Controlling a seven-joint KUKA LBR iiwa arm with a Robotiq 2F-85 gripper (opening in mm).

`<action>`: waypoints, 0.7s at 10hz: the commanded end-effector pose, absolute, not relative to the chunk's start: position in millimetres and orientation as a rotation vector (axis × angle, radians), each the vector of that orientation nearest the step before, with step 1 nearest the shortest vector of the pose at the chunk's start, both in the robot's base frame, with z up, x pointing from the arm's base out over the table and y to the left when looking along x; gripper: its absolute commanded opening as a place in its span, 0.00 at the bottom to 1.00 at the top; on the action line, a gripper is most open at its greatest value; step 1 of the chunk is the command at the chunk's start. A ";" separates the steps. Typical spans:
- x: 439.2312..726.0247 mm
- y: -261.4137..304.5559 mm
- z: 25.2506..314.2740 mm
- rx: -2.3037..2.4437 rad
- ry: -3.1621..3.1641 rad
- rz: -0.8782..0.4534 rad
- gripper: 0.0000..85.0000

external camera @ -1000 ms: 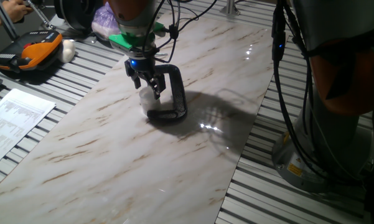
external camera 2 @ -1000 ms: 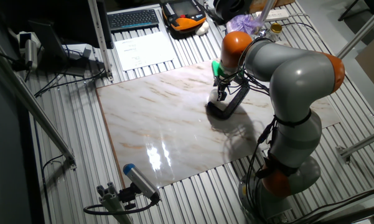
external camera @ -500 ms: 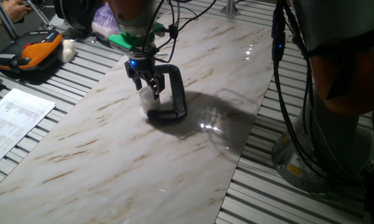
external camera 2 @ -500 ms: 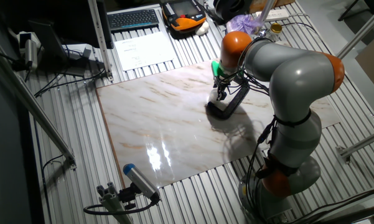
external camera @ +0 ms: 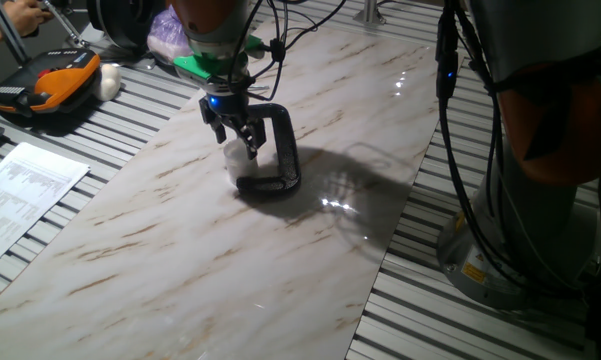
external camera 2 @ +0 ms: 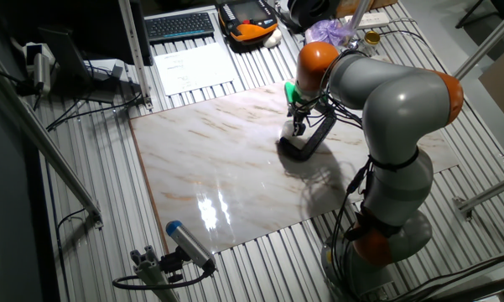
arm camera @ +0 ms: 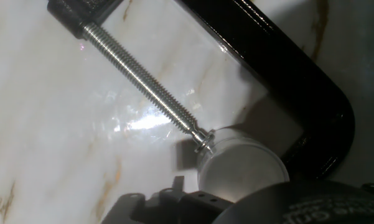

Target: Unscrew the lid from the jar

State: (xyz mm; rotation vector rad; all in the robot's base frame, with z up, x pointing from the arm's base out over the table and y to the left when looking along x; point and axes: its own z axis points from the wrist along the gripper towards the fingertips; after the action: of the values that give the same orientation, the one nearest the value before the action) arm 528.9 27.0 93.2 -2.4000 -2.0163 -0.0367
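Note:
The jar (external camera: 236, 163) is a tiny clear cylinder standing on the marble board, clamped in a black C-clamp (external camera: 280, 150). Its whitish lid (arm camera: 241, 163) faces the hand camera, and the clamp's metal screw (arm camera: 143, 78) presses against the jar's side. My gripper (external camera: 236, 140) hangs straight down just over the jar, its fingers spread about a lid's width apart at the lid's level. In the other fixed view the gripper (external camera 2: 298, 127) stands over the clamp (external camera 2: 306, 143). I cannot see contact between fingers and lid. In the hand view the gripper body hides the lid's lower edge.
The marble board (external camera: 180, 250) lies on a slatted metal table. An orange and black device (external camera: 45, 85) and a paper sheet (external camera: 20, 195) lie to the left. A purple bag (external camera: 168, 35) sits behind the gripper. The robot's base (external camera: 540, 150) stands at the right.

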 end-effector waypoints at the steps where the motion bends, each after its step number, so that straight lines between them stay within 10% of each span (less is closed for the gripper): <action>1: 528.8 27.0 93.0 -2.398 -2.019 -0.036 1.00; 7: 527.9 27.0 90.3 -2.392 -2.026 -0.039 1.00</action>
State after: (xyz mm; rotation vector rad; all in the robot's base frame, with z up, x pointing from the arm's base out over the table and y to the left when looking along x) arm 527.9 27.0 90.3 -2.3920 -2.0265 -0.0387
